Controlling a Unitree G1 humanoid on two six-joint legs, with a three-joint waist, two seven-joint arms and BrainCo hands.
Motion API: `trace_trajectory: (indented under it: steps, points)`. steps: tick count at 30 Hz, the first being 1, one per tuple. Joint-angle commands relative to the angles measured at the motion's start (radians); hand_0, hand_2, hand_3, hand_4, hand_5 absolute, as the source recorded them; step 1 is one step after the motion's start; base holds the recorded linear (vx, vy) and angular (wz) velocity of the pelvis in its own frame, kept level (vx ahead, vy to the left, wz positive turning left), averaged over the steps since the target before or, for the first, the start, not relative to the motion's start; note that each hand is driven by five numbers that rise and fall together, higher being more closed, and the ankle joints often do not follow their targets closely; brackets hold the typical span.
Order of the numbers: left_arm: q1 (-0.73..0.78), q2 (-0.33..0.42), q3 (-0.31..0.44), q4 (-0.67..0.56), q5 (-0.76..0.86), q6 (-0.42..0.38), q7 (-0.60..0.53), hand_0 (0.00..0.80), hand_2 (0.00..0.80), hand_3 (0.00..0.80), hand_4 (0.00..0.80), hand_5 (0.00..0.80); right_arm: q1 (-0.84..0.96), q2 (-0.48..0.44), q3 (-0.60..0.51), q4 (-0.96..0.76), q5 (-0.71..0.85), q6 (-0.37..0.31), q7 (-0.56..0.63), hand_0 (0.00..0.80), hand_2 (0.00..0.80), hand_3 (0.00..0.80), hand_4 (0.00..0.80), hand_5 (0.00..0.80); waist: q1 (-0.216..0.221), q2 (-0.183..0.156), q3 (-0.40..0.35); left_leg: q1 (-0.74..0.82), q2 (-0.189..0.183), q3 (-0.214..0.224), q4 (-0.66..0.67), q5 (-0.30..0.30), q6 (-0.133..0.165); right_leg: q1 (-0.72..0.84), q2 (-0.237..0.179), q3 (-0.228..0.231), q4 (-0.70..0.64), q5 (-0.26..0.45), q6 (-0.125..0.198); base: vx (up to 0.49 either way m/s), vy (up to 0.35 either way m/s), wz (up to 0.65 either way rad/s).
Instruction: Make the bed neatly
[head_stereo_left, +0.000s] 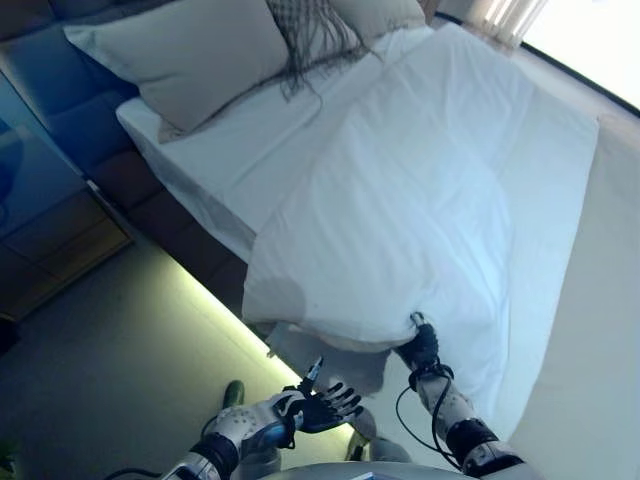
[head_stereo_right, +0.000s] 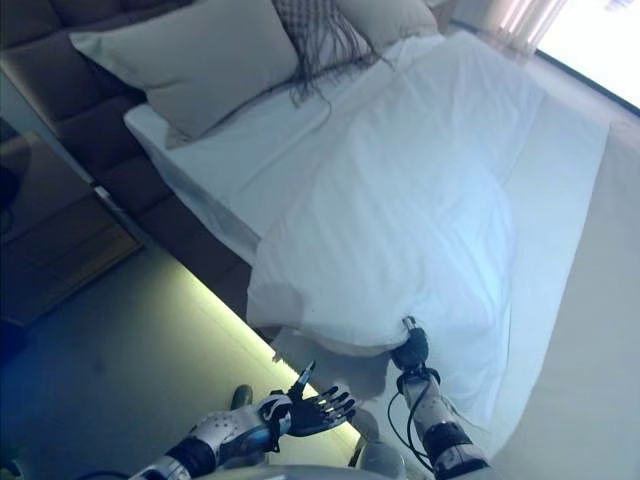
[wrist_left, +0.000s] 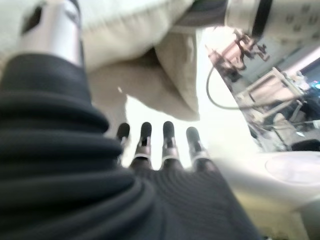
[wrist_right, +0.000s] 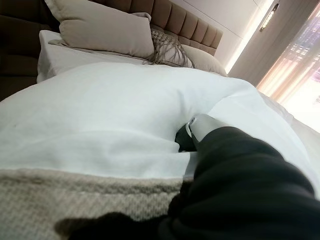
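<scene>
A white duvet (head_stereo_left: 420, 180) lies rumpled across the bed, its near edge bunched up and hanging over the bed's side. My right hand (head_stereo_left: 421, 348) is pushed into that bunched edge, its fingers curled in the fold and mostly hidden, as the right wrist view (wrist_right: 192, 131) shows. My left hand (head_stereo_left: 312, 408) is open with straight fingers (wrist_left: 168, 142), held low beside the bed under the hanging edge and apart from the cloth. A white sheet (head_stereo_left: 240, 140) shows bare toward the headboard.
A large beige pillow (head_stereo_left: 190, 50) and a fringed cushion (head_stereo_left: 310, 35) lie at the head. A beige woven cover (wrist_right: 75, 200) lies under the duvet's near edge. A nightstand (head_stereo_left: 50, 230) stands at the left; a light strip (head_stereo_left: 215, 305) runs under the bed's side.
</scene>
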Motion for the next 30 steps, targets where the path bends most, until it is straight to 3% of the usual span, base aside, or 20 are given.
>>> trace_trajectory:
  steps: [1,6,12,15,23,30]
  points:
    - [0.004,-0.062,-0.054,0.009,0.01,-0.014,-0.016,0.0,0.0,0.0,0.0,0.0,-0.053,-0.026,-0.003,-0.166,0.013,-0.031,-0.007,0.8,0.8,0.8,0.8,0.8,0.004,0.013,0.025,0.062,0.082,0.006,0.005,-0.008,-0.017,-0.076,-0.107,0.049,-0.067,0.237,0.087,-0.026,0.012,-0.05]
    - [-0.045,-0.076,-0.021,0.007,0.048,-0.159,-0.033,0.0,0.0,0.0,0.0,0.0,-0.075,-0.024,0.017,-0.215,0.017,-0.039,-0.035,0.8,0.8,0.8,0.8,0.8,-0.017,0.006,0.037,0.048,0.085,0.013,0.03,-0.01,-0.021,-0.096,-0.107,0.072,-0.049,0.234,0.087,-0.017,0.002,-0.05]
    - [-0.137,-0.109,-0.01,-0.095,-0.01,-0.392,0.011,0.0,0.0,0.0,0.0,0.0,-0.065,-0.002,0.065,-0.248,-0.003,-0.058,-0.046,0.8,0.8,0.8,0.8,0.8,-0.046,0.002,0.042,0.041,0.096,0.014,0.078,-0.024,-0.024,-0.111,-0.105,0.097,-0.022,0.227,0.087,0.006,0.005,-0.13]
    - [-0.152,-0.122,0.002,-0.115,-0.019,-0.469,0.019,0.0,0.0,0.0,0.0,0.0,-0.048,-0.002,0.066,-0.262,-0.002,-0.046,-0.045,0.8,0.8,0.8,0.8,0.8,-0.057,0.001,0.033,0.045,0.1,0.017,0.08,-0.024,-0.025,-0.109,-0.104,0.105,-0.023,0.226,0.087,0.023,0.007,-0.1]
    - [-0.189,-0.159,0.03,-0.152,-0.116,-0.557,0.031,0.0,0.0,0.0,0.0,0.0,-0.023,0.012,0.07,-0.302,-0.032,-0.032,-0.026,0.8,0.8,0.8,0.8,0.8,-0.085,0.001,0.016,0.051,0.104,0.039,0.086,-0.025,-0.027,-0.116,-0.106,0.122,-0.015,0.22,0.087,0.018,0.017,-0.08]
    - [-0.174,-0.199,0.008,-0.153,-0.17,-0.534,0.054,0.0,0.0,0.0,0.0,0.0,-0.026,0.021,0.069,-0.32,-0.055,-0.019,-0.041,0.8,0.8,0.8,0.8,0.8,-0.1,0.006,0.012,0.046,0.106,0.049,0.097,-0.024,-0.03,-0.126,-0.11,0.131,-0.003,0.217,0.087,0.006,0.028,-0.09]
